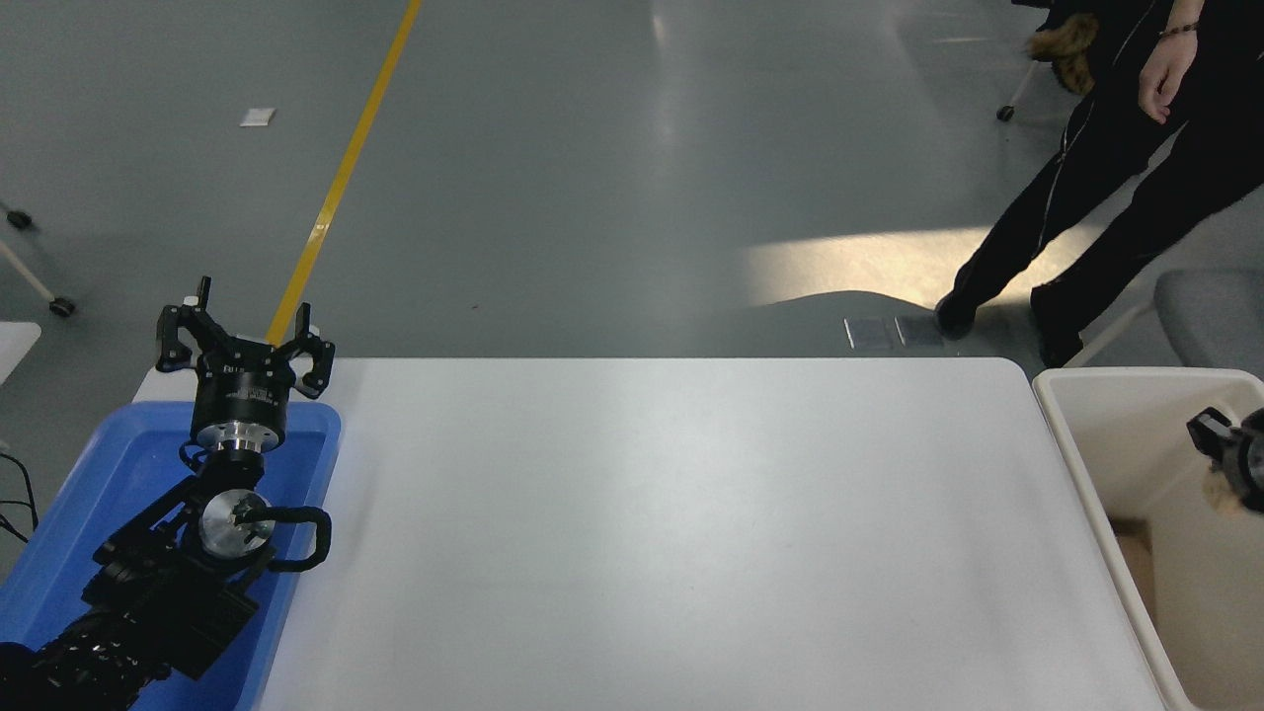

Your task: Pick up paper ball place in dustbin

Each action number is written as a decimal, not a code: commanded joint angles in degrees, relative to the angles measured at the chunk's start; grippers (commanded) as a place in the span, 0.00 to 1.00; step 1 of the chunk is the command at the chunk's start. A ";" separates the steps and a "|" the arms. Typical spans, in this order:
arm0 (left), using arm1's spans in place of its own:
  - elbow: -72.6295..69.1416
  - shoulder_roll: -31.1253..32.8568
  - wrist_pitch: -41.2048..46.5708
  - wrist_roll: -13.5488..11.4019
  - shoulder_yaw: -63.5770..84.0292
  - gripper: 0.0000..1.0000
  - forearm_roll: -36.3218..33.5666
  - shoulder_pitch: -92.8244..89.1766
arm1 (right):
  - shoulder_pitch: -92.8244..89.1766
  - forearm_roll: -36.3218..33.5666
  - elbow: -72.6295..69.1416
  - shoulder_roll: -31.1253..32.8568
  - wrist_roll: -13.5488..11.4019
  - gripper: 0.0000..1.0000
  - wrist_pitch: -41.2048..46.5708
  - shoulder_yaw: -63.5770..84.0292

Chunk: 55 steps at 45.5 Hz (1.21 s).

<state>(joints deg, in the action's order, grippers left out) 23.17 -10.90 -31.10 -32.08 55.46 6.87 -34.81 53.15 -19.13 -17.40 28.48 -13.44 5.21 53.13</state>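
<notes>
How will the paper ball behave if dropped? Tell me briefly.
Probably light and soft: only a wrinkled tan edge of the paper ball shows beside the right claw. It would likely drop without bouncing far, since it hangs over the deep-walled dustbin.

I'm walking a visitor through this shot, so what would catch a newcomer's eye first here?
Probably the left gripper, fingers spread, parked over the blue tray at the white table's left end. Next, the right gripper, just peeking in at the right edge above the cream dustbin, with a scrap of tan paper ball beneath it. A person in black stands at the far right.
</notes>
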 commanded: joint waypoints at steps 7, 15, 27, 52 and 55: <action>0.04 0.00 0.07 0.00 0.00 0.99 -0.02 0.00 | -14.21 -1.08 18.80 -10.81 -0.01 0.00 -2.30 -10.85; -0.05 0.00 -0.02 0.00 0.00 0.99 -0.02 0.00 | -14.21 -0.91 18.80 -13.01 -0.01 0.05 -3.63 -10.15; -0.05 0.00 -0.02 0.00 0.00 0.99 -0.02 0.00 | -14.21 0.85 18.98 -12.66 -0.01 0.78 -6.96 -10.06; 0.04 0.00 -0.02 0.00 0.00 0.99 -0.02 0.00 | -14.21 1.46 18.98 -12.31 -0.01 1.00 -7.93 -10.50; 0.04 0.00 -0.02 0.00 0.00 0.99 -0.02 0.00 | -14.21 1.55 18.98 -12.30 -0.01 1.00 -7.93 -10.50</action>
<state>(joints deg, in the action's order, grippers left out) 23.19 -10.90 -31.11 -32.08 55.47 6.86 -34.80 39.02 -17.81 1.50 16.10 -13.45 -2.52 42.76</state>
